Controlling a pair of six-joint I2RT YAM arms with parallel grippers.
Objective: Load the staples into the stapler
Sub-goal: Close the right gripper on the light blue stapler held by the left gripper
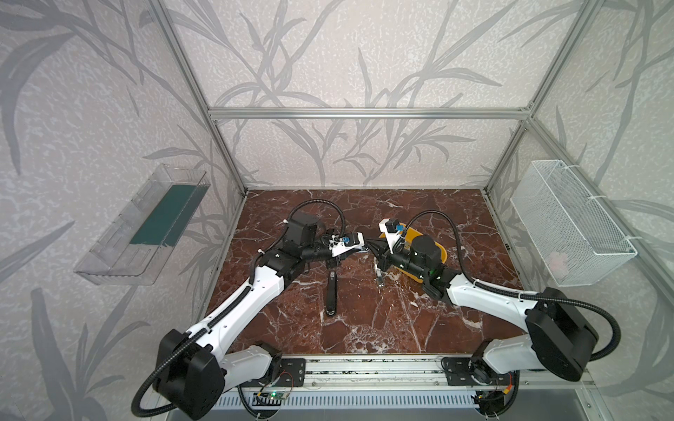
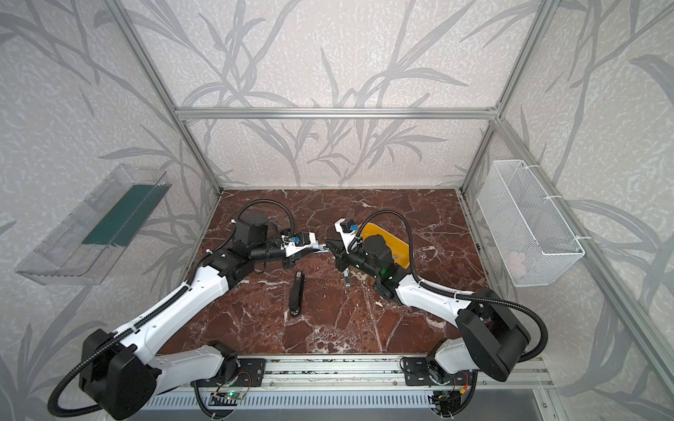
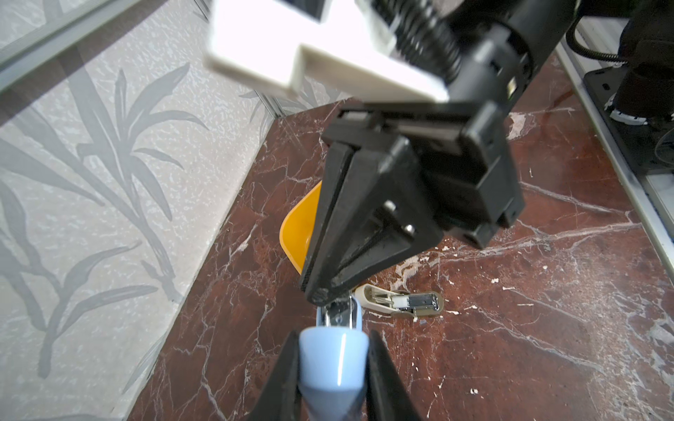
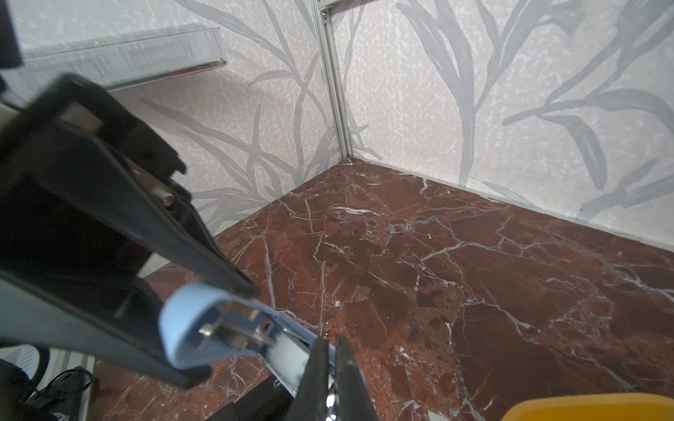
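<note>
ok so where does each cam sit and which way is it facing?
Top views: high above the arm bases, looking down at the marble table; left arm and right arm show whole.
Left wrist: on the left arm, looking along the left pincer at the blue stapler it grips, toward the right pincer.
Right wrist: on the right arm, looking past its own shut tips toward a wall corner.
Shared: both wrist views show the blue stapler.

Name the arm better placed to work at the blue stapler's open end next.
Right, probably: the right gripper is shut at the exposed metal channel of the blue stapler, while the left gripper clamps its body.
</note>
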